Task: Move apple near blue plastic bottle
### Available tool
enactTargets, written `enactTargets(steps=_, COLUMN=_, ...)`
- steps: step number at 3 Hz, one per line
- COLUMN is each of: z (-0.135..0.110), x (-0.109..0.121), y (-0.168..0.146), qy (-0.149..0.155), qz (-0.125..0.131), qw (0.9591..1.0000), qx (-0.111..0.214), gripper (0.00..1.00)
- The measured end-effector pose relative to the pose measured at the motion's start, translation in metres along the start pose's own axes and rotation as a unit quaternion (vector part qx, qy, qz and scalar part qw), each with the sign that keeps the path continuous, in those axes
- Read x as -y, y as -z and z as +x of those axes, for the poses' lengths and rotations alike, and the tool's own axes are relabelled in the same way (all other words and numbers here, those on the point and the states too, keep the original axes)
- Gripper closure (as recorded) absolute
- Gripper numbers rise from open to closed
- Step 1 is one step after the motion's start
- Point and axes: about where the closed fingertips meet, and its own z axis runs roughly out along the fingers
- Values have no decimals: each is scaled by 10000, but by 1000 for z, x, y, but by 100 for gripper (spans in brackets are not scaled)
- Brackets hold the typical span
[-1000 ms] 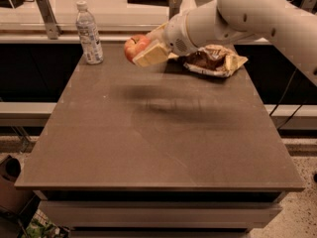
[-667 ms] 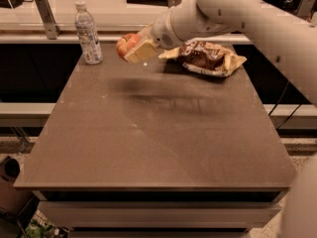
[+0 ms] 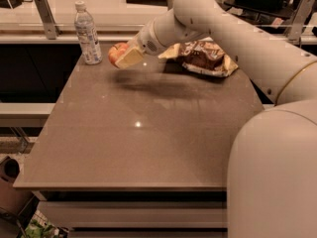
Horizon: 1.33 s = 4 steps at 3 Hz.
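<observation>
Starting with the containers: the blue plastic bottle [image 3: 87, 35] stands upright at the table's [image 3: 138, 148] far left corner, white cap [image 3: 80, 5] on. It is clear-walled with a pale label, and how full it is I cannot tell. Over on the far right lies the snack bag [image 3: 204, 58], brown and yellow and crumpled flat, with its contents hidden inside. Now the action: the hand [image 3: 123, 57] is at the far edge of the table just right of the bottle, clamped around the apple [image 3: 116, 51]. The apple sits between the fingers at the tip of the hand, red-orange skin poking out on the left side, facing the bottle and close to it but not touching. One pale finger [image 3: 130, 58] covers the right part of the fruit's front, so only the left part of it shows. A soft shadow spreads on the table beneath, so hand and apple look lifted off the surface. The arm [image 3: 223, 29] sweeps in from the right and crosses over the snack bag's right end, hiding part of it. The robot's white body [image 3: 277, 172] fills the lower right corner, cut off by the frame.
</observation>
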Motion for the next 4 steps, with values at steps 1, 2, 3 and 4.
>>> enactTargets(steps=1, z=4, x=-3, y=-26, qy=-92, qz=-69, qw=9999, qx=-36, gripper=100)
enactTargets(steps=2, z=9, x=-4, y=-43, qy=-200, qz=-80, qw=9998, qx=20, gripper=100)
enactTargets(steps=3, z=10, x=-3, y=-60, qy=-263, qz=-69, qw=9995, qx=133, gripper=100)
enactTargets(steps=4, z=12, x=1, y=-74, qy=-327, qz=80, qw=9993, qx=175, gripper=100)
